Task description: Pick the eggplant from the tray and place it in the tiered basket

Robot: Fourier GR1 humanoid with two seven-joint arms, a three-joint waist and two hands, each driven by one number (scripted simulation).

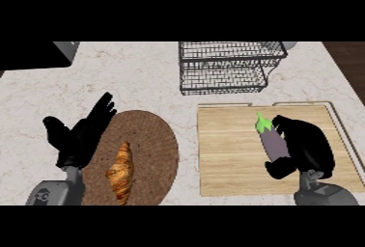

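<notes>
A purple eggplant (pixel 274 143) with a green stem lies on the wooden tray (pixel 231 154) at the right. My right hand (pixel 308 144) is curled round the eggplant, fingers over its top end and thumb under its lower end. The dark wire tiered basket (pixel 228 66) stands at the back of the counter, beyond the tray. My left hand (pixel 80 132) rests open at the left, fingers pointing up, beside a woven mat.
A round brown woven mat (pixel 149 149) holds a croissant (pixel 121 171) left of the tray. A grey appliance corner (pixel 65 50) shows at the far left back. Marble counter (pixel 128 77) lies between mat and basket.
</notes>
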